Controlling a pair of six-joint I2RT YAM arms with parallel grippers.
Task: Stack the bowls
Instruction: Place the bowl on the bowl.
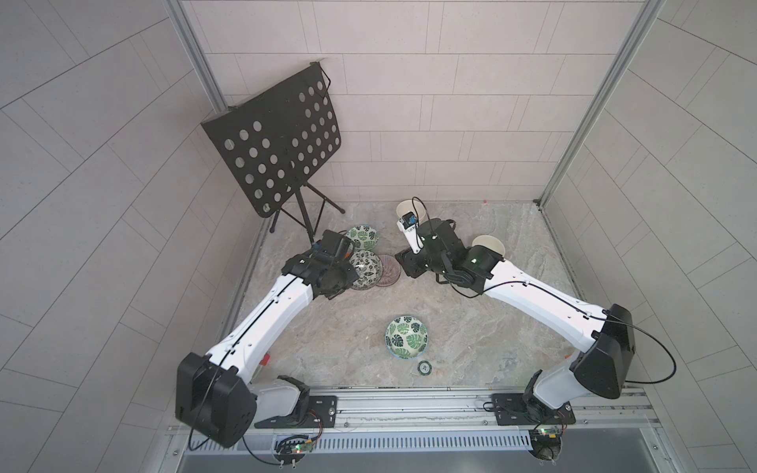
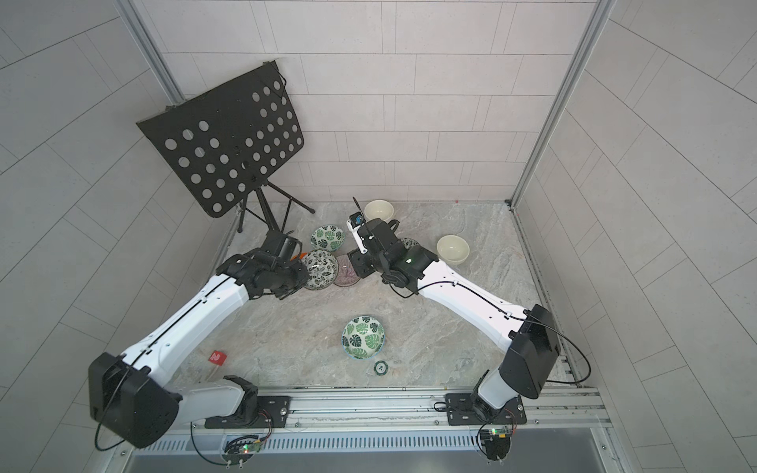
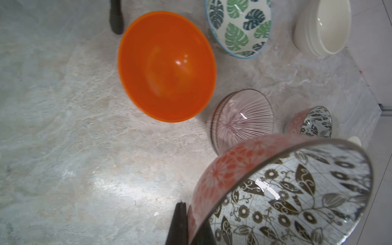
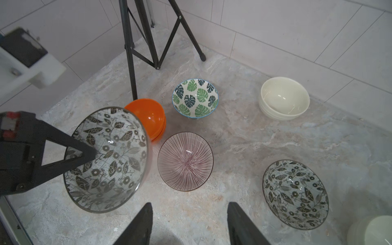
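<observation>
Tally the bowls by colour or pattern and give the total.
orange bowls: 2, stacked
cream bowls: at least 3
green leaf bowls: 2
black-and-white leaf bowls: 2
purple striped bowl: 1 in view
Total: at least 10

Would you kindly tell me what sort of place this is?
Probably a robot test cell, not a kitchen: two white-and-black robot arms mounted on a silver metal rail, and a marble-look tabletop boxed in by pale tiled walls.

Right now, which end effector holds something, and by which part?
The left end effector grips the black-and-white leaf-print bowl by its rim, one finger inside, one outside. The right end effector holds nothing.
</observation>
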